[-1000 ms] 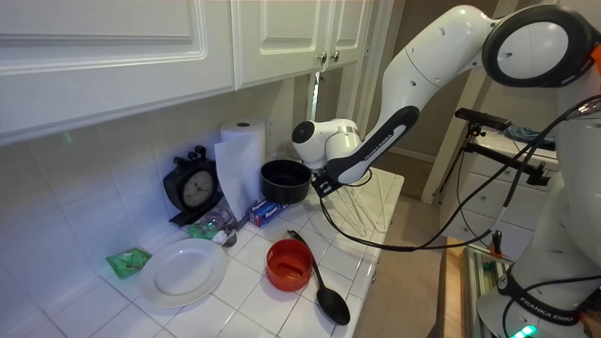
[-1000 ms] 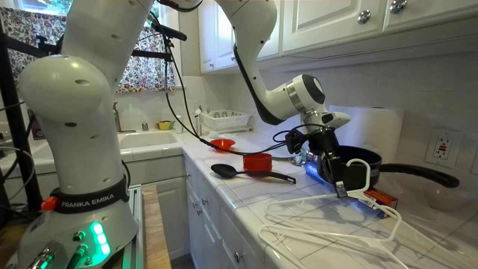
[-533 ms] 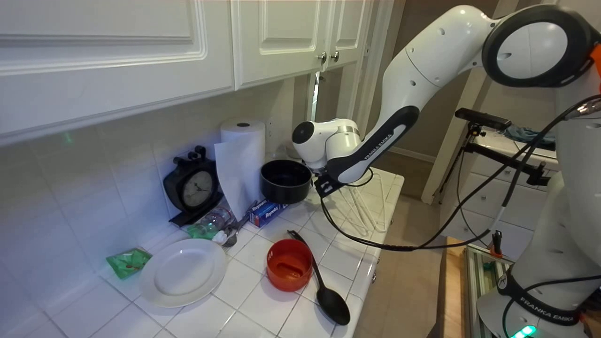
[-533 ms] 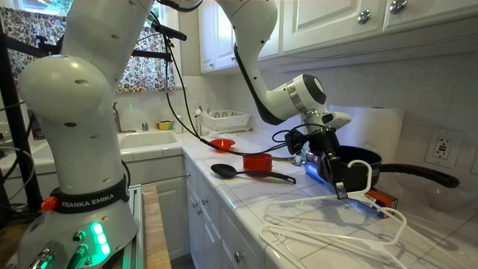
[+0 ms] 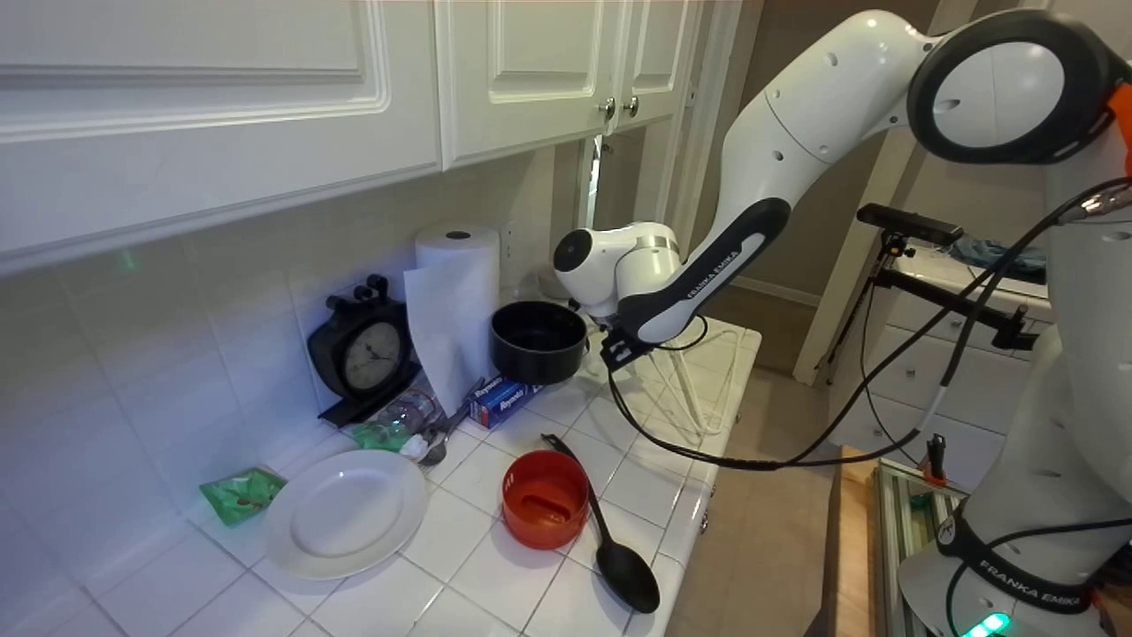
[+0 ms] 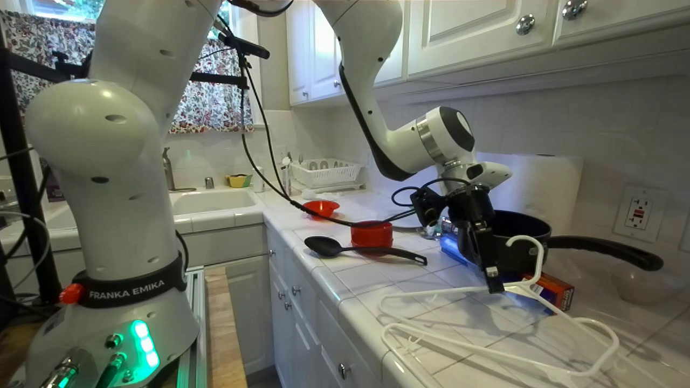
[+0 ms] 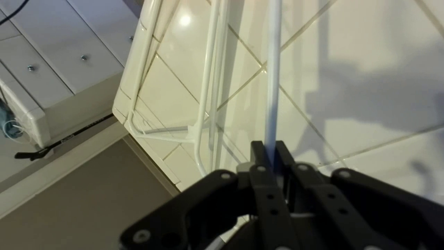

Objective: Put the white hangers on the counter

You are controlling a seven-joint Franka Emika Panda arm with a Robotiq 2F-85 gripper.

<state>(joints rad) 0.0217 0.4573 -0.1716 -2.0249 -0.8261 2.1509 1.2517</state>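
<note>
Closest in the way: black pot (image 5: 538, 364), just beside claw (image 7: 270, 149), its handle (image 6: 604, 249) sticking out along the wall (image 6: 620, 129). Wall side of pot: paper-towel roll (image 5: 455, 310), then black clock (image 5: 371, 354) past that. Reynolds box (image 5: 500, 402) at pot's base; can't tell if pot sits on it. Black spoon (image 5: 623, 571): handle end toward pot, bowl end away, just beside red cup (image 6: 372, 234). White plate (image 5: 345, 513) well apart from pot, green packet (image 5: 241, 494) beyond it. Arm's (image 5: 796, 141) black cable (image 5: 752, 464) droops room side of pot.

Claw's clamped on a bar of one of the white hangers (image 7: 274, 69); a hook (image 6: 539, 258) stands up right by pot in an exterior view. Bunch is betw. pot & counter's (image 5: 482, 548) front edge, on or over the tiles; can't tell how much touches.

Containers: pot's inside too dark to read. Red cup, darker shape at bottom, unclear what. Dish rack (image 6: 326, 175), far from pot, w/ round things on edge. Red bowl (image 6: 322, 207) betw. pot & rack, inside mostly hidden.

Surface: white tile w/ greyish grout under pot & the rest. White cabinets (image 5: 539, 88) above pot, outlet (image 6: 640, 212) on wall off handle end, sink (image 6: 215, 202) & flowered curtain (image 6: 205, 108) well past pot on opp. side.
</note>
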